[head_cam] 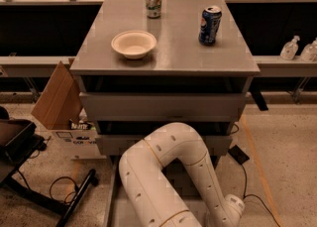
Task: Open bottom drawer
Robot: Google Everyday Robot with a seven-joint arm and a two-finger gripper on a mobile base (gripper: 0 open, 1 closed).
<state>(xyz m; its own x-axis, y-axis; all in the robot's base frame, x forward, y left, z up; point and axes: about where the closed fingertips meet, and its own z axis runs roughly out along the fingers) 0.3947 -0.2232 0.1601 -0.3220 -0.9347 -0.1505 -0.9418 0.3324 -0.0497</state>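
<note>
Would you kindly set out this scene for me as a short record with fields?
cabinet top: white bowl, pale can, blue can
arm: bent low in front of the cabinet
hand: not in view; the arm runs down towards the lower right
bottom drawer: hidden behind the arm, open or shut unclear
floor, left: cardboard box
</note>
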